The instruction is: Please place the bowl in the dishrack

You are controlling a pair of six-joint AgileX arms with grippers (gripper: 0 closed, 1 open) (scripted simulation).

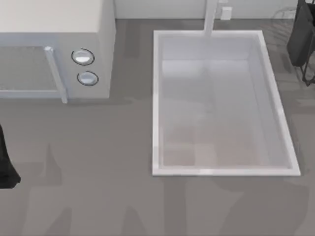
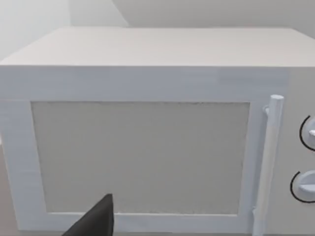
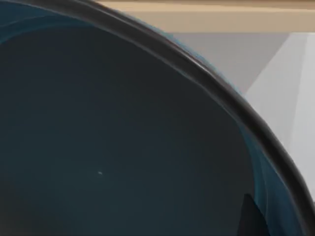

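Note:
The bowl is deep blue with a dark rim and sits very close to the right wrist camera. One dark fingertip of my right gripper lies against its inner wall just below the rim, holding it. In the top view part of the dishrack shows at the far right edge; my right arm and the bowl are out of that view. My left arm is parked at the table's left edge, facing the microwave.
A white microwave with a bar handle and two knobs stands at the back left. A white sink basin with a faucet takes up the middle. Grey countertop runs along the front.

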